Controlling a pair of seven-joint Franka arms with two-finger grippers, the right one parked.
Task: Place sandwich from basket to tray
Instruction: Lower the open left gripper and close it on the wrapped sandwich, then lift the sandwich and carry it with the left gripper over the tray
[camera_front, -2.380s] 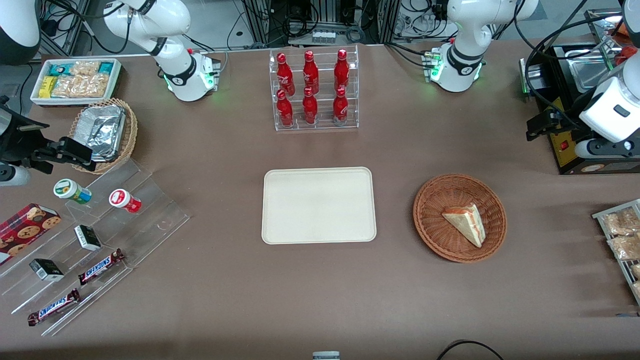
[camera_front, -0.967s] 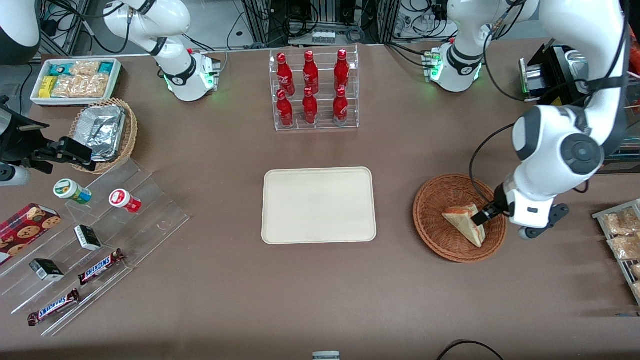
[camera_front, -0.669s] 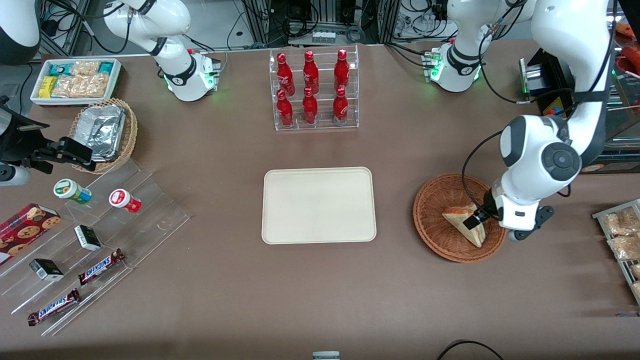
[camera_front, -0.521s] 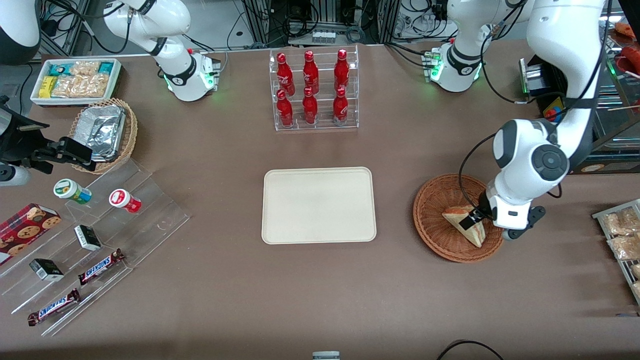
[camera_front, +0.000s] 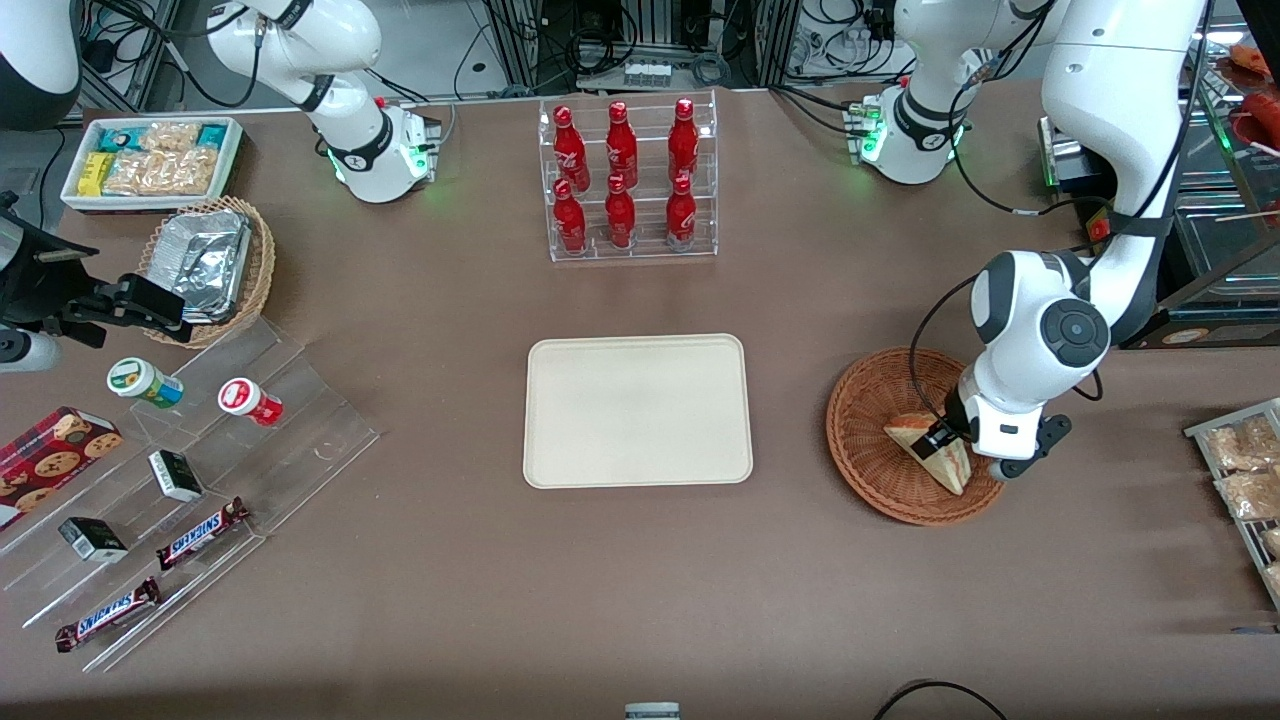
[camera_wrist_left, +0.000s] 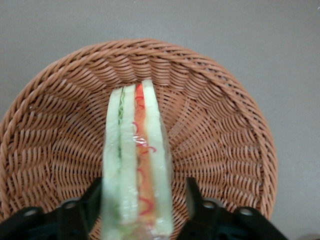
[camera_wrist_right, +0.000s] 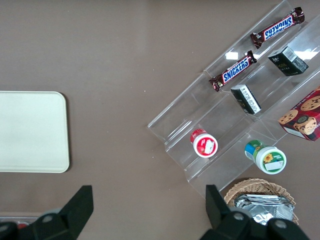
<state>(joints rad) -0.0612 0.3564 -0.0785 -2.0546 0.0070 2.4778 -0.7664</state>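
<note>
- The pincer (camera_wrist_left: 142, 197) is down in the basket (camera_wrist_left: 225, 125), its jaws spread wide with one finger (camera_wrist_left: 95, 197) on each side of the sandwich (camera_wrist_left: 135, 165); a gap shows between the right finger and the bread, so it has hold of nothing yet.
- The sandwich stands on edge in the wrist view, its cut face of white bread, green and red layers running between the fingers. It looks wrapped in clear film, though the blur close to the camera makes that hard to confirm.
- From the front, the sandwich (camera_front: 925, 440) lies in the half of the basket (camera_front: 870, 420) nearer the working arm's end of the surface, partly covered by the pincer (camera_front: 940, 440) and the wrist above it.
- The tray (camera_front: 637, 410) sits bare at the middle of the surface, well apart from the basket, so the whole carry remains to be done.
- Risks, as I judge them: closing too hard would crush the soft bread and squeeze the filling out; closing too lightly, or only on the film, could let the wedge slip out on the lift.
- The wedge is tapered, so a grip near its thin end may make it pivot and hang crooked.
- The light basket could drag or tip if a fingertip catches the weave while rising.
</note>
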